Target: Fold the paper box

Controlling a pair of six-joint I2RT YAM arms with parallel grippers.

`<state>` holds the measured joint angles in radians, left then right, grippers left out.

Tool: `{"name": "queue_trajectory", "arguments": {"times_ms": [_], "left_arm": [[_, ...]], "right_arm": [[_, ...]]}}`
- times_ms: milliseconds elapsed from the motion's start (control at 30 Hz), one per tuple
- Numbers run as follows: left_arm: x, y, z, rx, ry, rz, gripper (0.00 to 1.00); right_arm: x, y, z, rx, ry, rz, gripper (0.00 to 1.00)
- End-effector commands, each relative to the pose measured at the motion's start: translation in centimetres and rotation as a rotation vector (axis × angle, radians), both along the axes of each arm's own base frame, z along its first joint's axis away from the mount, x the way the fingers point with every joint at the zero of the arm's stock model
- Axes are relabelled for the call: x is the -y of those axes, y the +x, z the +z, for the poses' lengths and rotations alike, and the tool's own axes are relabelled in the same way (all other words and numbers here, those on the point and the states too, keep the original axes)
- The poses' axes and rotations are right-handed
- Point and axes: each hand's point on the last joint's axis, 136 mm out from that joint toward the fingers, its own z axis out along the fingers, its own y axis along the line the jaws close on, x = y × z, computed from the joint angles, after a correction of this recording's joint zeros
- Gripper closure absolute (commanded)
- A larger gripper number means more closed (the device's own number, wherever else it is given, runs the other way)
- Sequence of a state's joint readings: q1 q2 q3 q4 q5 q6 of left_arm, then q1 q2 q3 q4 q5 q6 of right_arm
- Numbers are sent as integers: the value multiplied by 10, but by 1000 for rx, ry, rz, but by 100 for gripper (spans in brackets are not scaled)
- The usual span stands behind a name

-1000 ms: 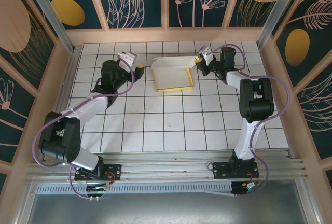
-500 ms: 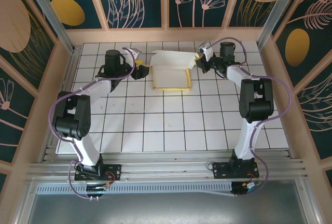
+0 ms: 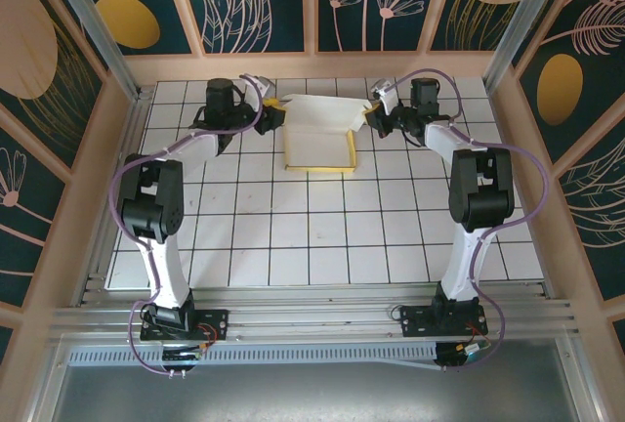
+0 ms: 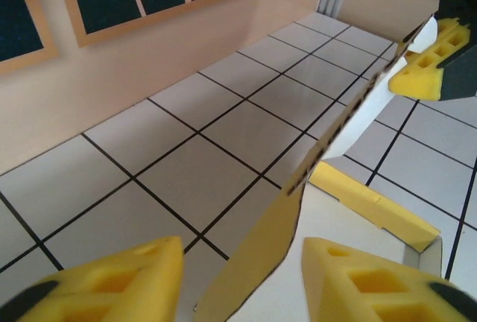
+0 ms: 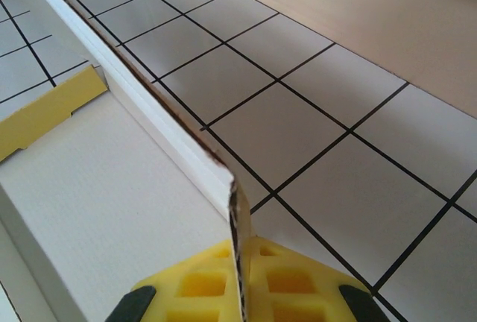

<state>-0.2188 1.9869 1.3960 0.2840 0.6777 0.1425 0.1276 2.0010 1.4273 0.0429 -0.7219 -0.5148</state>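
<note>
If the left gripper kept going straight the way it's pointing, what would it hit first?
The paper box: its raised flap stands between the parted fingers of the left gripper and runs on ahead. Depth is unclear, but the flap looks first.

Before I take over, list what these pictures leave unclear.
Top view: whether the left gripper touches the paper box; too small to tell.
Left wrist view: finger bases, cut off by the bottom edge.
Right wrist view: the right gripper, mostly cut off below; the box's far end, past the left edge.
</note>
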Motion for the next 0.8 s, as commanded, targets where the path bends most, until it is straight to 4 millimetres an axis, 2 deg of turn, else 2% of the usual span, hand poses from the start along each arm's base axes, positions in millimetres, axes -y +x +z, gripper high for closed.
{"name": "queue_trajectory", "arguments": {"times_ms": [0, 133, 300, 400, 500, 633, 767], "left_arm": [[7, 3, 4, 27, 6, -57, 63], [10, 3, 5, 27, -5, -77, 77], [14, 2, 7, 33, -5, -92, 99], [18, 2, 3, 31, 8, -87, 100], [20, 7, -1, 21, 18, -30, 100], [21, 19, -5, -16, -18, 98, 100], [23, 23, -5, -27, -72, 176, 100]], "right_arm": [[-6, 4, 13, 17, -1, 3, 100], [-7, 6, 11, 13, -8, 0, 100], [-9, 6, 12, 16, -16, -9, 100], [-12, 10, 13, 16, -13, -62, 100], [-12, 17, 17, 2, 19, -189, 100], [-24, 20, 18, -34, 67, -301, 100], [-35, 19, 19, -56, 115, -384, 100]]}}
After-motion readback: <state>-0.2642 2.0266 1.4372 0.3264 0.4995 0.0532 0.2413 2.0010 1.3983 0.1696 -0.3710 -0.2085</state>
